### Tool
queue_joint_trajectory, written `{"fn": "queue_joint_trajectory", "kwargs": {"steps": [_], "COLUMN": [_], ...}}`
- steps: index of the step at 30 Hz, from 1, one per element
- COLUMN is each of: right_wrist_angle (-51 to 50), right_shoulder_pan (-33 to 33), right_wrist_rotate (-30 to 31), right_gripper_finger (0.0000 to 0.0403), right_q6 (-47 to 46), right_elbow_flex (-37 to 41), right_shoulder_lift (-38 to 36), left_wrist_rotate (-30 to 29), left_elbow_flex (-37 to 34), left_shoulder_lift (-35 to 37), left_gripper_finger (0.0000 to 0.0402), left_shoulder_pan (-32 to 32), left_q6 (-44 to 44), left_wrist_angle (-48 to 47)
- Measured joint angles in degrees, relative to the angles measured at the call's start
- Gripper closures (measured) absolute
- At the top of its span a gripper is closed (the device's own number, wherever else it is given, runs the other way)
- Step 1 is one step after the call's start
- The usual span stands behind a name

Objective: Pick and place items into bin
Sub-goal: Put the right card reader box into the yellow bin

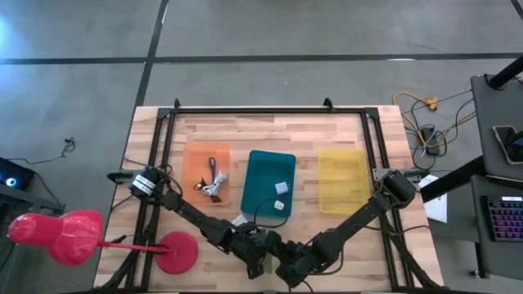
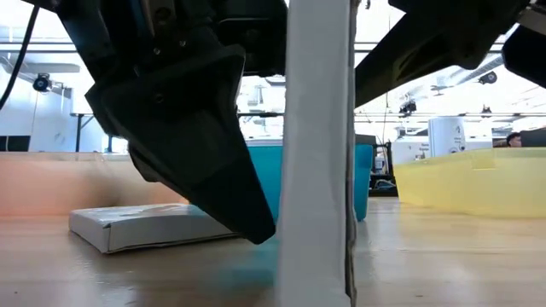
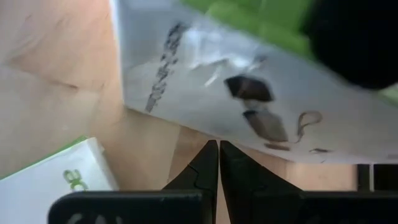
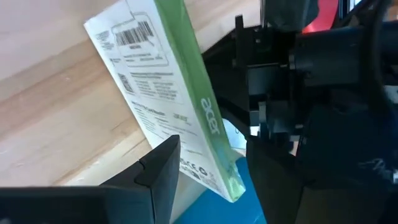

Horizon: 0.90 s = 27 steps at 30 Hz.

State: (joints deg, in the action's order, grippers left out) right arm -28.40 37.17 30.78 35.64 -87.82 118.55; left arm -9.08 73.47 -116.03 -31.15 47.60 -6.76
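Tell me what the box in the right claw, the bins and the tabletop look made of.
Box: likely printed cardboard with a slight sheen; it shows a barcode, fine print and sharp folded edges. Bins, orange, teal and yellow: probably moulded plastic, smooth, the yellow slightly translucent. Tabletop: wood, matte, with visible plank grain.

A wooden work surface in a large, bright room with a grey concrete floor.

The slatted wooden surface [image 1: 270,122] stands on a grey floor [image 1: 245,33] crossed by dark seam lines. On the floor to its right lie a yellow cable [image 1: 421,104] and dark cords, beside a dark desk [image 1: 498,163] carrying a keyboard [image 1: 505,219]. A big pink-red lamp-like stand [image 1: 78,238] sits at the surface's left corner. Seen level across the surface, the room beyond is brightly lit, with white equipment [image 2: 448,136] and ceiling fixtures far back.
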Motion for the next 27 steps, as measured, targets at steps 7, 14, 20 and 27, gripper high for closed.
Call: {"fn": "queue_joint_trajectory", "kwargs": {"steps": [7, 14, 20, 27], "right_wrist_angle": [0.15, 0.15, 0.25, 0.26], "right_shoulder_pan": [-0.02, -0.02, -0.02, 0.00], "right_wrist_rotate": [-1.06, -1.22, -1.39, -2.05], "right_gripper_finger": [0.0231, 0.0232, 0.0236, 0.0236], "right_q6": [-0.96, -0.96, -2.85, -2.97], "right_elbow_flex": [-0.01, -0.01, -0.01, -0.12], "right_shoulder_lift": [-0.07, -0.07, -0.07, 0.12], "left_wrist_rotate": [0.16, 0.13, 0.05, -1.79], "left_elbow_flex": [-0.02, -0.02, 0.97, 1.49], "left_shoulder_lift": [0.02, 0.12, 1.02, 3.07], "left_gripper_finger": [0.0402, 0.0402, 0.0402, 0.0402], "left_shoulder_pan": [-0.01, -0.01, -0.01, 0.03], "left_q6": [0.03, 0.04, 0.01, -1.69], "left_wrist_angle": [0.32, 1.44, 1.88, 1.36]}}
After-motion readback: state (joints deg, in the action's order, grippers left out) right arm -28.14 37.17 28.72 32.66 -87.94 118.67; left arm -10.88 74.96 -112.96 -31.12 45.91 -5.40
